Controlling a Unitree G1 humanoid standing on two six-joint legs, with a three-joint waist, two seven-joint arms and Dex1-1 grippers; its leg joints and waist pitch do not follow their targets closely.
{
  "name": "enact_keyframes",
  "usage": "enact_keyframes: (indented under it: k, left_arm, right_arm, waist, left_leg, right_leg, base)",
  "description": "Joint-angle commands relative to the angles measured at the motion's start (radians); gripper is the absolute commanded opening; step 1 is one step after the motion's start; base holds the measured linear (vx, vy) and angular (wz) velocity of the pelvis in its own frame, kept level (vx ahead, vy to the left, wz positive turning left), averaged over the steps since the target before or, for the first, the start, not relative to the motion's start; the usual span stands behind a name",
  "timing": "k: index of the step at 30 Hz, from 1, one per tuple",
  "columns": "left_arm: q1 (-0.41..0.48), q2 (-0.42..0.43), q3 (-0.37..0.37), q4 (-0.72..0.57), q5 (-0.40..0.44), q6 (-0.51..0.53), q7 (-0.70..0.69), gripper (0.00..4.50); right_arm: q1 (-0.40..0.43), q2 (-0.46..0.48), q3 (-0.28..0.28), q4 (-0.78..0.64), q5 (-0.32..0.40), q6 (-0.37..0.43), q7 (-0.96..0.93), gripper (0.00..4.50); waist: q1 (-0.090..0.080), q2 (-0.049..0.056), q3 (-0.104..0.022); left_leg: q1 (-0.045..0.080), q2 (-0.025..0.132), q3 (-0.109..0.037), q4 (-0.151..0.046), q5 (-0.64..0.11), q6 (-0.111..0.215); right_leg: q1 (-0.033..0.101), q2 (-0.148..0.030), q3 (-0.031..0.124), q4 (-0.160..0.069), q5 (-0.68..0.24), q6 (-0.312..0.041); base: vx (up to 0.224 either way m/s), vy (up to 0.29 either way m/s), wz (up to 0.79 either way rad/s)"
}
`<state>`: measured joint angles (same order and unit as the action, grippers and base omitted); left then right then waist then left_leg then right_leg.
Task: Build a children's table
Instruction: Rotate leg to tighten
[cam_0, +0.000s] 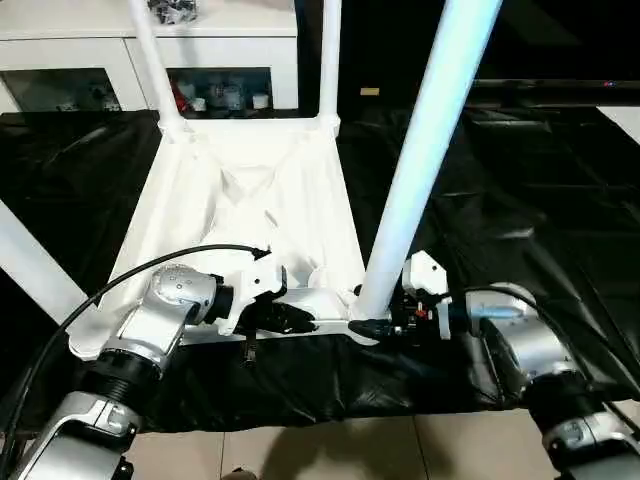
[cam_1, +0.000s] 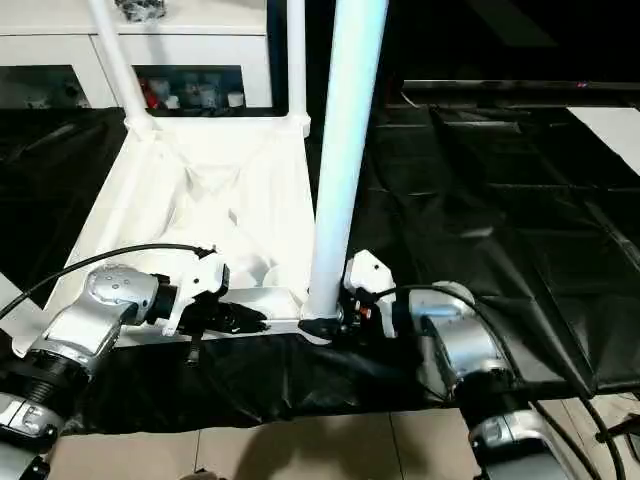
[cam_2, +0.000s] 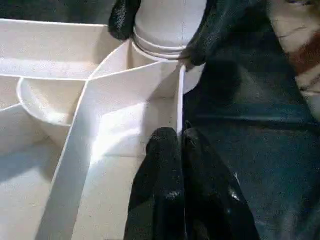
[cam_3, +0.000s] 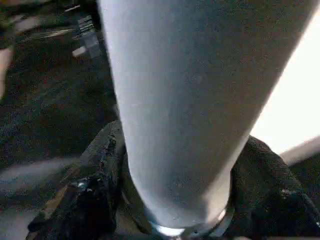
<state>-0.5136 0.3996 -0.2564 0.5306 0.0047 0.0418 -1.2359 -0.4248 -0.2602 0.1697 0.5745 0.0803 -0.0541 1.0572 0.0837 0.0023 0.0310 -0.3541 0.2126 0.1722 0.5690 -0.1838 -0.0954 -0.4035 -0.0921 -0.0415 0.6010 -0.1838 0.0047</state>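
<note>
The children's table lies upside down on a black sheet, its ribbed white underside (cam_0: 250, 200) facing up. Two white legs (cam_0: 150, 60) (cam_0: 330, 60) stand in the far corners, and another leg (cam_0: 30, 270) rises at the near left. A fourth leg (cam_0: 420, 150) stands upright in the near right corner socket. My right gripper (cam_0: 372, 322) is shut on that leg's base, one black finger (cam_3: 95, 190) on each side. My left gripper (cam_0: 290, 318) is shut on the top's thin near rim (cam_2: 180, 100), just left of that corner.
A white cabinet (cam_0: 100, 45) with glass doors stands behind the table. The black sheet (cam_0: 520, 200) stretches wide to the right. Pale floor tiles (cam_0: 350, 450) show at the near edge. A black cable (cam_0: 130, 275) loops over my left forearm.
</note>
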Motion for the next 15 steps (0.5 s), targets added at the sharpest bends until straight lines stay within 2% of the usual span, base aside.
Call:
enact_keyframes:
  k: [1,2,3,4,5,7,9,10,11,12,13,14,15]
  left_arm:
    - [-0.023,-0.034,-0.003,0.003,0.023,0.009,0.086,0.0]
    - [-0.018,-0.066,-0.007,-0.015,0.024,0.029,0.12,0.0]
    - [-0.012,-0.102,-0.018,-0.032,0.03,0.046,0.154,0.0]
    - [-0.01,-0.117,-0.022,-0.039,0.033,0.053,0.168,0.0]
    - [-0.006,-0.156,-0.034,-0.05,0.038,0.068,0.2,0.0]
    - [-0.005,-0.179,-0.041,-0.052,0.041,0.075,0.216,0.0]
    - [-0.006,-0.2,-0.047,-0.051,0.045,0.081,0.233,0.0]
    - [-0.007,-0.202,-0.048,-0.051,0.045,0.082,0.235,0.0]
    - [-0.009,-0.23,-0.06,-0.047,0.052,0.085,0.258,0.0]
    - [-0.009,-0.23,-0.06,-0.047,0.052,0.085,0.258,0.0]
    - [-0.011,-0.255,-0.072,-0.04,0.059,0.084,0.275,0.0]
    - [-0.011,-0.26,-0.075,-0.04,0.061,0.085,0.279,0.0]
    - [-0.007,-0.276,-0.087,-0.045,0.075,0.088,0.289,0.0]
  right_arm:
    - [0.012,0.039,0.037,0.024,-0.034,0.003,-0.077,2.64]
    - [0.01,0.077,0.023,0.052,-0.058,0.006,-0.191,2.64]
    - [0.008,0.123,0.007,0.076,-0.073,0.02,-0.307,2.64]
    - [0.007,0.141,0.0,0.085,-0.078,0.025,-0.351,2.64]
    - [0.002,0.188,-0.014,0.107,-0.096,0.04,-0.47,2.63]
    - [-0.001,0.215,-0.02,0.118,-0.109,0.049,-0.541,2.63]
    - [-0.007,0.237,-0.018,0.128,-0.118,0.057,-0.587,2.63]
    - [-0.008,0.24,-0.018,0.13,-0.12,0.058,-0.593,2.63]
    - [-0.019,0.274,-0.022,0.144,-0.124,0.062,-0.64,2.63]
    - [-0.019,0.274,-0.022,0.144,-0.124,0.062,-0.64,2.63]
    - [-0.035,0.302,-0.016,0.158,-0.133,0.055,-0.673,2.63]
    - [-0.04,0.307,-0.016,0.162,-0.135,0.051,-0.681,2.63]
    - [-0.059,0.327,-0.022,0.177,-0.137,0.032,-0.708,3.19]
  waist:
    - [-0.006,-0.003,-0.046]
    - [-0.011,-0.002,-0.042]
    - [-0.013,0.004,-0.039]
    - [-0.022,0.003,-0.037]
    - [-0.032,0.002,-0.038]
    - [-0.04,0.0,-0.039]
    - [-0.045,0.001,-0.042]
    - [-0.046,0.005,-0.042]
    - [-0.047,0.012,-0.04]
    - [-0.05,0.009,-0.039]
    - [-0.048,0.016,-0.04]
    - [-0.052,0.01,-0.039]
    - [-0.051,0.014,-0.039]
  left_leg:
    - [0.005,0.008,0.01,-0.068,-0.257,0.025]
    - [0.005,0.009,0.008,-0.073,-0.272,0.01]
    - [0.006,0.008,0.007,-0.075,-0.291,0.001]
    - [0.006,0.007,0.003,-0.079,-0.328,-0.017]
    - [0.002,0.006,-0.002,-0.082,-0.333,-0.031]
    - [0.001,0.002,-0.005,-0.083,-0.352,-0.028]
    - [0.006,0.002,-0.003,-0.08,-0.364,-0.014]
    - [0.006,0.003,-0.001,-0.08,-0.359,-0.01]
    - [0.005,0.003,-0.002,-0.081,-0.37,-0.01]
    - [0.004,0.003,-0.001,-0.081,-0.375,-0.01]
    - [0.003,0.002,-0.004,-0.083,-0.381,-0.011]
    - [0.002,0.001,-0.003,-0.082,-0.387,-0.012]
    - [0.003,0.001,-0.004,-0.083,-0.389,-0.014]
  right_leg:
    - [0.046,-0.033,0.025,-0.071,-0.234,-0.209]
    - [0.042,-0.033,0.028,-0.075,-0.278,-0.194]
    - [0.039,-0.034,0.028,-0.078,-0.308,-0.186]
    - [0.038,-0.035,0.025,-0.084,-0.38,-0.164]
    - [0.04,-0.036,0.025,-0.086,-0.411,-0.144]
    - [0.038,-0.033,0.023,-0.094,-0.451,-0.118]
    - [0.032,-0.032,0.024,-0.098,-0.434,-0.122]
    - [0.029,-0.029,0.027,-0.097,-0.391,-0.137]
    - [0.029,-0.028,0.026,-0.095,-0.38,-0.145]
    - [0.029,-0.028,0.026,-0.097,-0.38,-0.145]
    - [0.032,-0.029,0.024,-0.095,-0.388,-0.143]
    - [0.031,-0.028,0.024,-0.097,-0.393,-0.141]
    - [0.031,-0.029,0.023,-0.097,-0.401,-0.139]
  base:
    - [0.0,0.0,0.0]
    - [0.0,0.0,0.0]
    - [0.0,0.0,0.0]
    - [0.0,0.0,0.0]
    - [0.0,0.0,0.0]
    - [0.0,0.0,0.0]
    - [0.0,0.0,0.0]
    - [0.0,0.0,0.0]
    - [0.0,0.0,0.0]
    - [0.0,0.0,0.0]
    - [0.0,0.0,0.0]
    - [0.0,0.0,0.0]
    - [0.0,0.0,0.0]
